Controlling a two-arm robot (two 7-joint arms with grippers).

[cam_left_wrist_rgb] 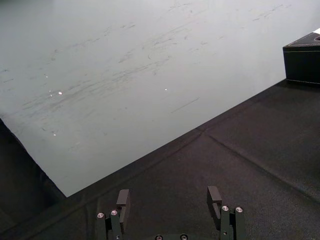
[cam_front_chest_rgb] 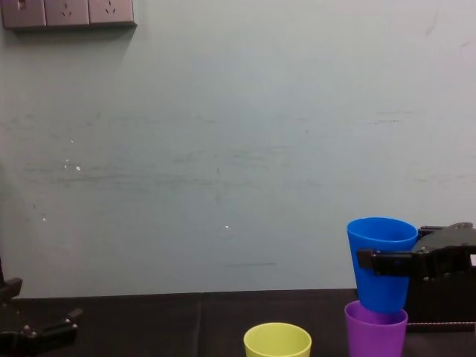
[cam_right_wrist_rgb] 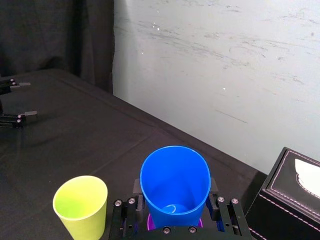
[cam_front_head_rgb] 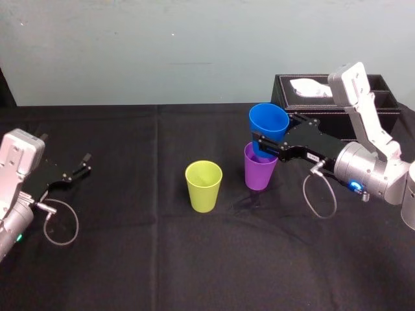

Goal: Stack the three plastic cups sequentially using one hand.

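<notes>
**One nesting under way, none finished**

Near the table's (cam_front_head_rgb: 194, 259) left edge the left gripper (cam_front_head_rgb: 79, 167) is parked, its fingers spread and empty. The yellow-green cup (cam_front_head_rgb: 203, 186) is left standing alone around the table's middle. Just to its right, the blue cup (cam_front_head_rgb: 268, 123) is clasped around its wall by the right gripper (cam_front_head_rgb: 268, 146), with its base at the mouth of the upright purple cup (cam_front_head_rgb: 260, 170). It is judged not yet seated. Seating it and joining the yellow-green cup to the stack are left to do.

Legible markings: none. No text, label, brand, number or sign can be read on any surface in view.
</notes>
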